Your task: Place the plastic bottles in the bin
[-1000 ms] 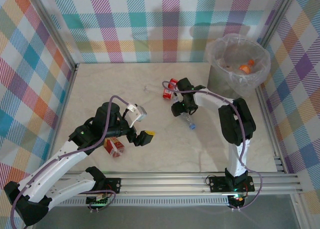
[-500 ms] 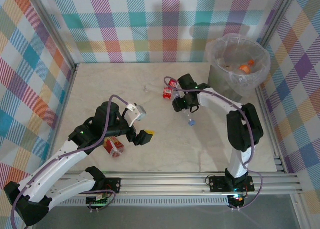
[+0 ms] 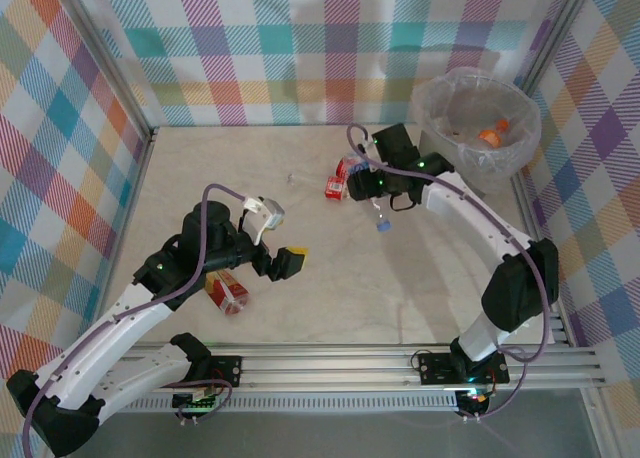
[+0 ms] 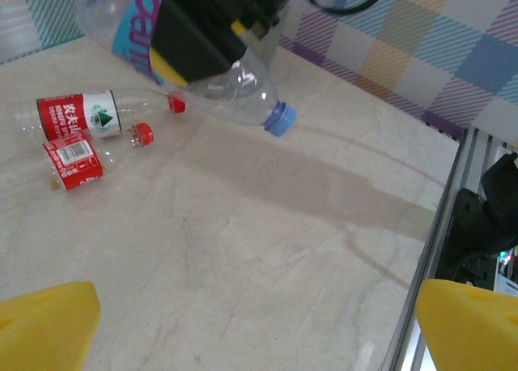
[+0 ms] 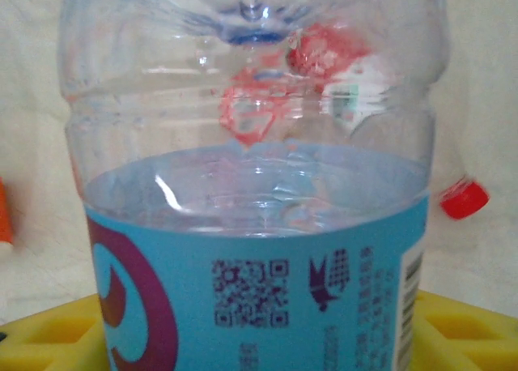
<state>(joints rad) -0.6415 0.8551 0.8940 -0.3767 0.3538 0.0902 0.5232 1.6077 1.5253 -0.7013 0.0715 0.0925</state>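
My right gripper is shut on a clear plastic bottle with a blue label and blue cap, held off the table with the cap hanging down. The right wrist view has the same bottle close up between my yellow fingers. Two red-labelled bottles lie just left of it, also in the left wrist view. Another red-labelled bottle lies under my left arm. My left gripper hangs open over bare table. The grey bin stands at the far right.
The bin's clear bag holds several bottles, one with an orange cap. Checked walls close the table on three sides. A metal rail runs along the near edge, and it also shows at the right of the left wrist view as a rail.
My right gripper closed on the blue-label bottle and lifted it off the table. My left arm barely moved.
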